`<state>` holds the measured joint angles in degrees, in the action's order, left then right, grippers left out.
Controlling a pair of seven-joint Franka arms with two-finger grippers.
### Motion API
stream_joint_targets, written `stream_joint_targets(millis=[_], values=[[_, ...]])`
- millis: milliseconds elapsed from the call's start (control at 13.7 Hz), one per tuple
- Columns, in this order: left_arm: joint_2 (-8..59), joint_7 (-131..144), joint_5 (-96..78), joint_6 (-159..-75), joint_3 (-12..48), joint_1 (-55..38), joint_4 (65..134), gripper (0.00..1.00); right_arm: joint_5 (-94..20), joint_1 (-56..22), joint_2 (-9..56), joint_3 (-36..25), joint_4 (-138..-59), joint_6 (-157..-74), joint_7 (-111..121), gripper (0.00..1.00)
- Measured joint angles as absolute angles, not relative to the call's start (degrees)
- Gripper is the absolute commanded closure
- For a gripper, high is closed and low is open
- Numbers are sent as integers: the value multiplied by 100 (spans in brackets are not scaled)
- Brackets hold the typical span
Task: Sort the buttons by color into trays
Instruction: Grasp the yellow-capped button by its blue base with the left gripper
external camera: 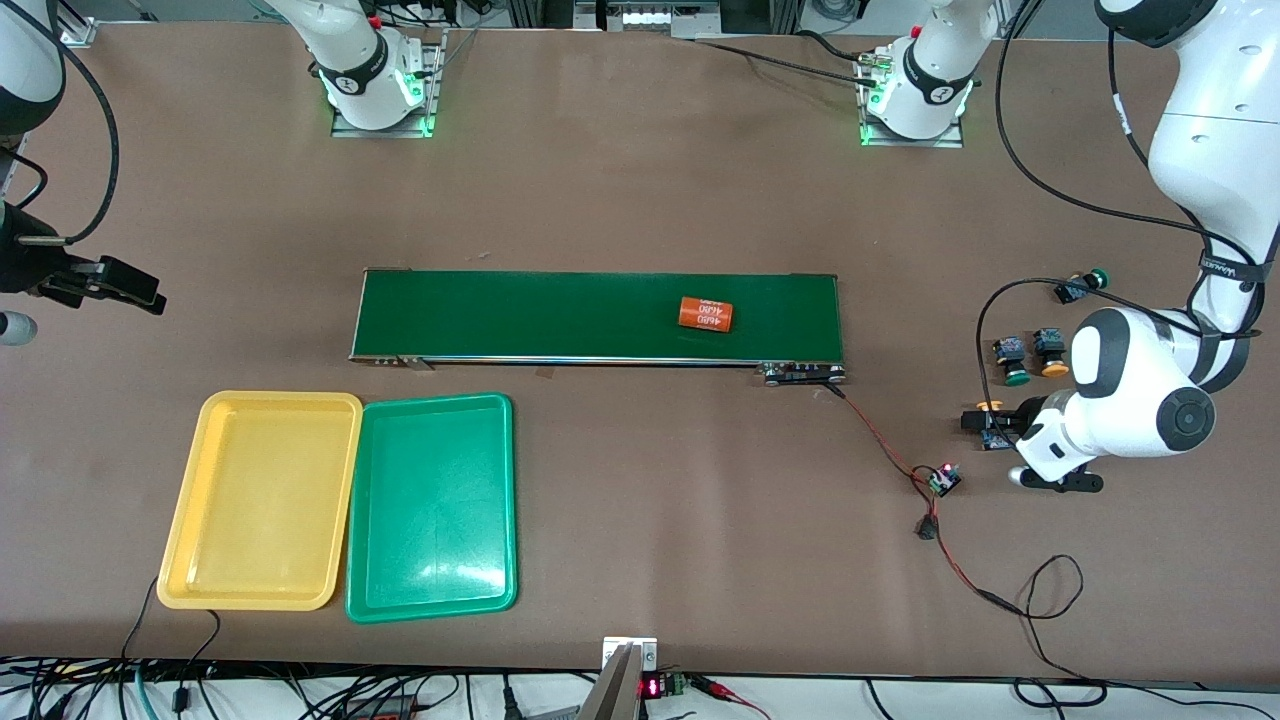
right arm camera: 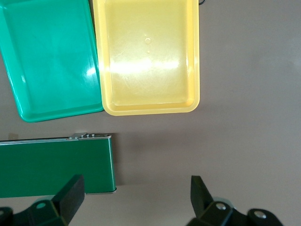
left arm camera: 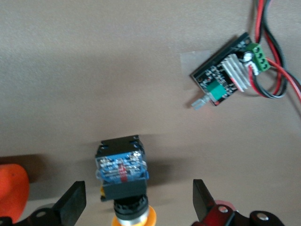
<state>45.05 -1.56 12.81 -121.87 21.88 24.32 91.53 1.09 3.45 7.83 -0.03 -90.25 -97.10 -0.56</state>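
trays (external camera: 432, 505): tops unobstructed | buttons (external camera: 1030, 355): left arm (external camera: 1140, 400) overhangs, wires (external camera: 900, 455) beside

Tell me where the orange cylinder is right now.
In the front view, the orange cylinder lies on its side on the green conveyor belt, toward the left arm's end.

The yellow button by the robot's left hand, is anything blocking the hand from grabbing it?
No, nothing visible. The left gripper is open, low over the table, its fingers on either side of the yellow button. The small circuit board lies off to one side.
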Motion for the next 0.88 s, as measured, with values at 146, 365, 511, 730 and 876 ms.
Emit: stream_joint_targets(millis=[146,365,511,730,876], values=[[4552,-156,1369,-12335,2164,2437,9126,30,109,345,809,-3,-9025,-9710,-20,0],[4570,-157,1372,-12375,2154,2438,9120,67,109,343,827,-3,-9025,-9710,-19,0],[4571,-157,1372,-12376,2151,2438,9120,83,109,341,834,-3,-9025,-9710,-18,0],[4569,-132,1373,-12354,2155,2434,9113,91,109,333,834,-3,-9025,-9710,-18,0],[4565,-3,1373,-12129,2181,2429,9077,91,109,333,834,-3,-9025,-9716,-18,0]])
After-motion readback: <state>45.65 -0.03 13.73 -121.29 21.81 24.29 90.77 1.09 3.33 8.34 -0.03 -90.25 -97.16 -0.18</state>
